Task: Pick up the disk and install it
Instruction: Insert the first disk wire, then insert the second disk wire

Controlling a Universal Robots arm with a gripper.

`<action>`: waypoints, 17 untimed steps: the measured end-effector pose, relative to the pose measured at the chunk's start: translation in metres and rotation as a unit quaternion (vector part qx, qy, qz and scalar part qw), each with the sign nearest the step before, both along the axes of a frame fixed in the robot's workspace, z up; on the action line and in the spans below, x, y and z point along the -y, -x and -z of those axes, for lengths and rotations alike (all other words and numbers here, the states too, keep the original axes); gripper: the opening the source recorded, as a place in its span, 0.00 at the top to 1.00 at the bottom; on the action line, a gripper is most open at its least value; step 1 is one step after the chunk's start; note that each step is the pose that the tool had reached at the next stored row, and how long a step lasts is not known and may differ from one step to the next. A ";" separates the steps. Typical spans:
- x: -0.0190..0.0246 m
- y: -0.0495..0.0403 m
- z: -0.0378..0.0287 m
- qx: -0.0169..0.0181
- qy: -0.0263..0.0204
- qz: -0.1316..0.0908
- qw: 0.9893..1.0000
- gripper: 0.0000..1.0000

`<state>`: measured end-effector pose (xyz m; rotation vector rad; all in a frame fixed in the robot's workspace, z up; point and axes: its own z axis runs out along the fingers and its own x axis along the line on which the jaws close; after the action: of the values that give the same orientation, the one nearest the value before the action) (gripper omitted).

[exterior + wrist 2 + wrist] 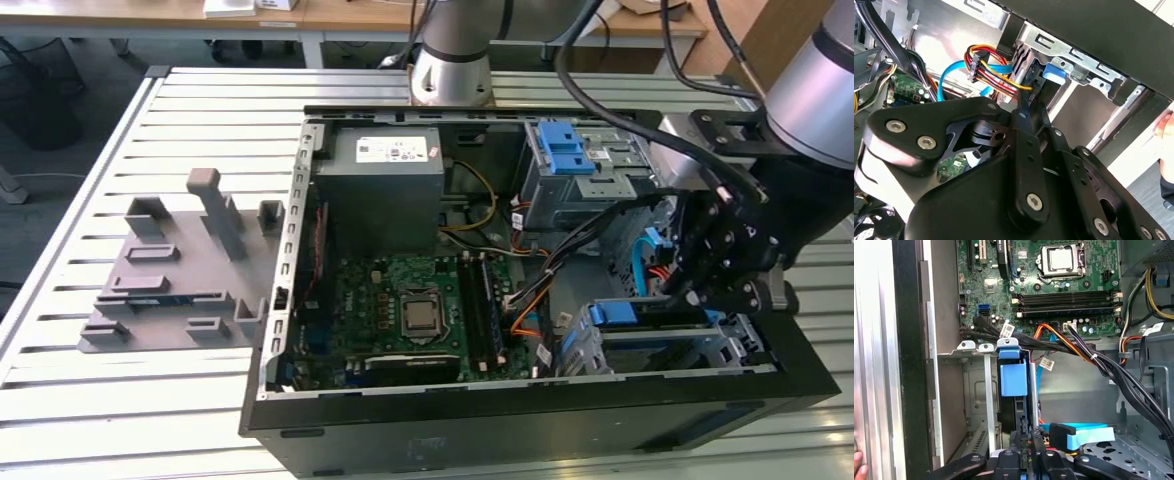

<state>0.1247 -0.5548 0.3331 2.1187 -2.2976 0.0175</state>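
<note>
The disk (1012, 410) stands edge-on in the lower drive cage (970, 390) of the open computer case. Its blue bracket tab (1013, 377) points toward the motherboard. In the exterior view the disk's blue bracket (617, 313) shows in that cage at the case's near right corner. My gripper (1026, 440) is right behind the disk with its fingertips close together, part open, against the disk's near end. The second wrist view shows one finger (1026, 115) reaching toward the blue tab (1054, 72). My gripper (714, 285) hangs over the cage in the exterior view.
Bundled power and data cables (1089, 357) cross just beside the cage, and a blue flat cable (1086, 434) lies near my fingers. An upper cage with blue latches (574, 150) and the motherboard (414, 310) fill the case. A grey holder block (174, 270) stands on the table. A hand (858, 465) is at the case's outer edge.
</note>
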 end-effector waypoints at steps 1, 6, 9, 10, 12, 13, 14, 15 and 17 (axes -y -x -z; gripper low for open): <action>0.0000 0.0000 -0.0016 0.000 0.000 0.000 1.000 0.76; 0.0000 0.0000 -0.0089 0.000 0.000 0.000 1.000 0.78; 0.0000 0.0000 -0.0089 0.000 0.000 0.000 1.000 0.89; 0.0000 0.0000 -0.0089 0.000 0.000 0.000 1.000 0.89; 0.0000 0.0000 -0.0090 0.000 0.000 0.000 1.000 0.89; 0.0000 0.0000 -0.0091 0.000 0.000 0.000 1.000 0.89; 0.0000 0.0000 -0.0090 0.000 0.000 0.000 1.000 0.89; 0.0000 0.0000 -0.0091 0.000 0.000 0.000 1.000 0.89; 0.0000 0.0000 -0.0090 0.000 0.000 0.000 1.000 0.89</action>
<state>0.1248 -0.5548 0.3421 2.1192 -2.2980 0.0165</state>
